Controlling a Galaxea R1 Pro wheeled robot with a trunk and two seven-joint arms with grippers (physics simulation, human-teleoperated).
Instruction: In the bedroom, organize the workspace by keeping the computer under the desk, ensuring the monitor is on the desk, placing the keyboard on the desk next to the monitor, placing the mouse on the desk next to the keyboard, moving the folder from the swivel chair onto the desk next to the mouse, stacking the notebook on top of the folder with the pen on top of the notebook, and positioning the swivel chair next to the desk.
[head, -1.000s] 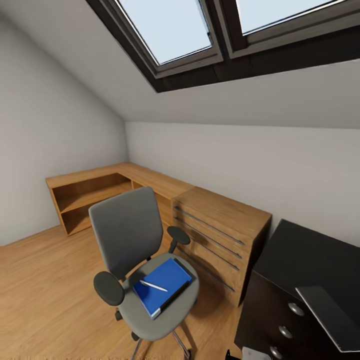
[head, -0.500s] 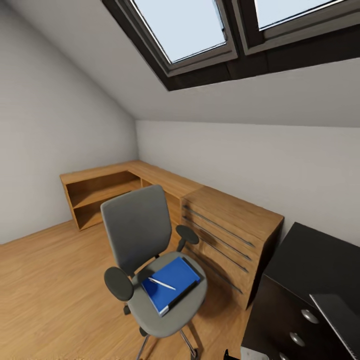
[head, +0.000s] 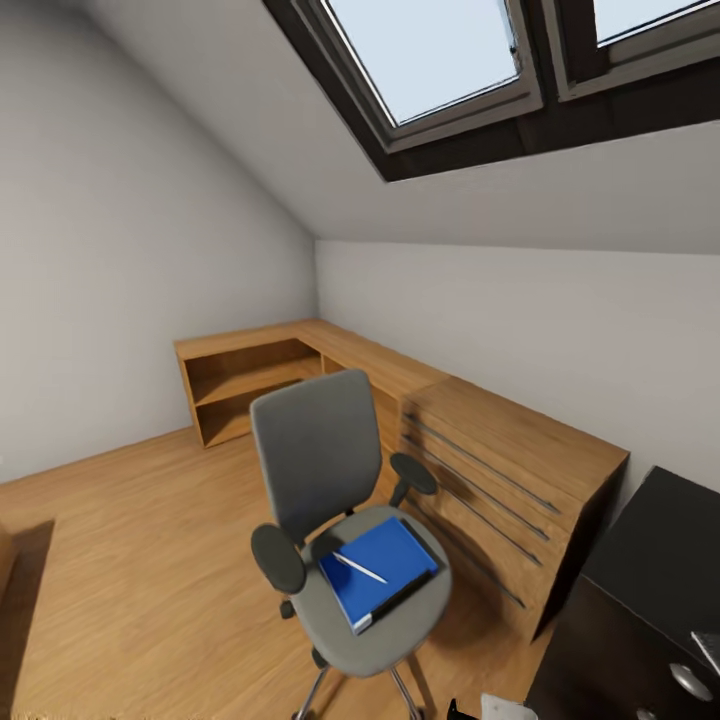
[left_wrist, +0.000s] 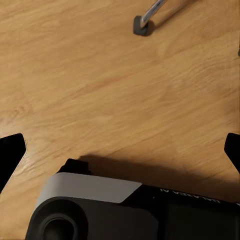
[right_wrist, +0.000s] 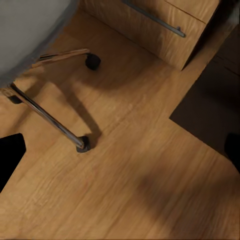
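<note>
The grey swivel chair (head: 318, 455) stands mid-floor with its back toward the low cabinet. On its seat lies the blue folder (head: 388, 565), and the white pen (head: 360, 568) rests on top of it. A corner of the black desk (head: 650, 590) with its dark drawer unit shows at the lower right. The monitor, keyboard and notebook are out of view. My left gripper (left_wrist: 120, 150) hangs open over bare floor near a chair caster (left_wrist: 142, 25). My right gripper (right_wrist: 120, 150) is open over the floor beside the chair's chrome legs (right_wrist: 47, 117).
A low L-shaped light-wood cabinet (head: 500, 450) runs along the far walls, its drawers close behind the chair. Skylights sit in the sloped ceiling. Wooden floor (head: 130, 560) spreads left of the chair. My own base (left_wrist: 125, 210) shows under the left gripper.
The whole view has swung left, so the chair and the cabinet sit further right in the picture and the desk has slid to the edge. The things themselves have not moved.
</note>
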